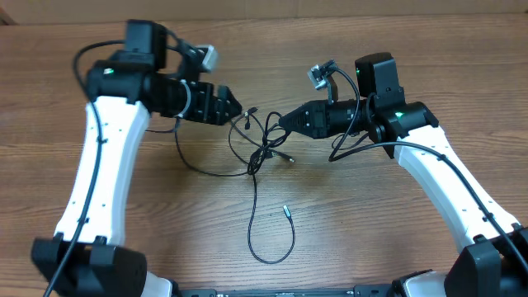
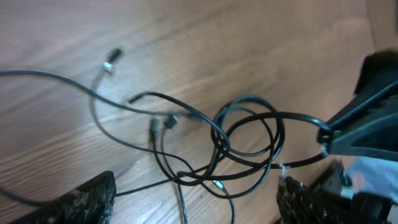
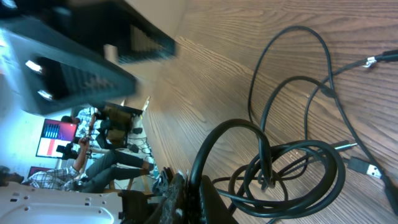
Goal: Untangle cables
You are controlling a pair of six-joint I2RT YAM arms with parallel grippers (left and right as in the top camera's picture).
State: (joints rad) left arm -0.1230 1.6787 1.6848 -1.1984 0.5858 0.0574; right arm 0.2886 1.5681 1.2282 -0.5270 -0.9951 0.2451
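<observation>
The cables [image 1: 261, 142] hang as a tangle of thin black cords above the wooden table, between my two grippers. One strand runs down into a long loop [image 1: 272, 243] that ends in a silver tip [image 1: 286, 210]. My left gripper [image 1: 237, 108] hovers at the tangle's left edge and stands open. In the left wrist view its fingers [image 2: 84, 202] straddle the cords [image 2: 249, 146], gripping none of them. My right gripper [image 1: 283, 120] is shut on a black loop [image 3: 214, 146] at the tangle's right side, and the cord is pinched between its fingers [image 3: 186, 199].
Another thin cord [image 1: 194, 165] curves off under the left arm. A small plug [image 2: 111, 65] lies apart from the tangle in the left wrist view. The right arm's own thick wire [image 1: 351, 144] hangs beside its wrist. Bare wood [image 1: 371, 231] lies toward the front.
</observation>
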